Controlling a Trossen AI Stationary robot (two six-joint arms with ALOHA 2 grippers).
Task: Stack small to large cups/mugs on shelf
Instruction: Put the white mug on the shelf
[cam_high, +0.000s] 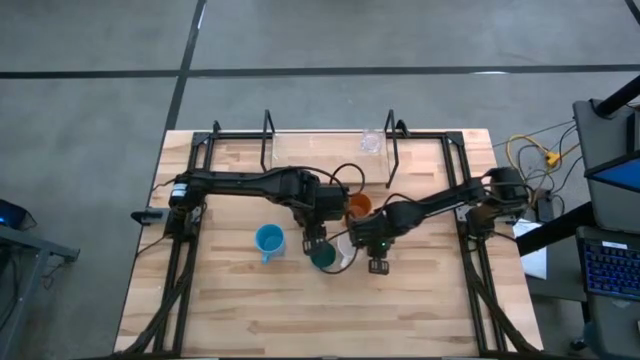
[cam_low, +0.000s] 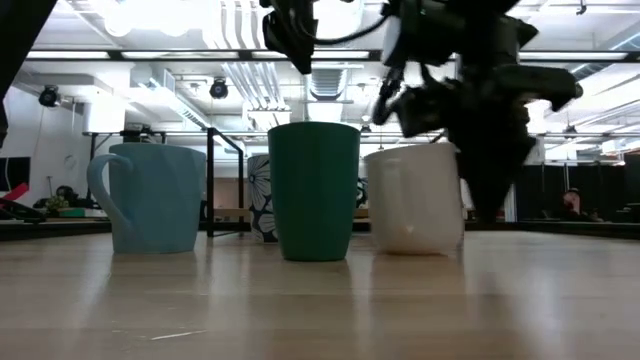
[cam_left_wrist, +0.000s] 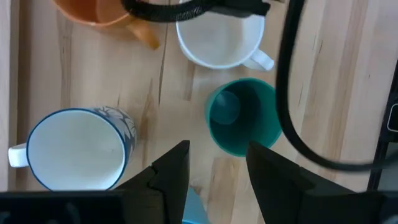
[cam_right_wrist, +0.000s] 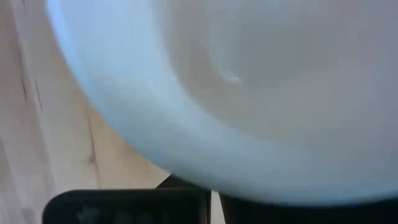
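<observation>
Several cups stand upright on their bases mid-table: a light blue mug (cam_high: 268, 240), a dark teal cup (cam_high: 322, 258), a white cup (cam_high: 344, 250) and an orange cup (cam_high: 359, 207). A white mug with a blue flower print (cam_left_wrist: 74, 149) stands beside them. A clear glass (cam_high: 372, 142) sits on the shelf (cam_high: 310, 146) at the far edge. My left gripper (cam_left_wrist: 217, 171) hangs open above the cups, between the teal cup (cam_left_wrist: 242, 124) and the flowered mug. My right gripper (cam_low: 490, 200) points down, shut, close beside the white cup (cam_low: 415, 200) on its right. My right gripper (cam_right_wrist: 214, 202) stands shut right against the white cup's outer wall (cam_right_wrist: 236, 124), and the cup's rim and inside fill most of its wrist view. Whether the fingers touch the wall I cannot tell. The cup stands upright on the table.
The black wire frame (cam_high: 190, 200) runs along the table's left and right sides, with upright loops (cam_high: 392, 135) at the shelf. Bare wood lies toward the near edge (cam_high: 330, 320). A cable (cam_left_wrist: 289, 93) from the arm hangs across the left wrist view.
</observation>
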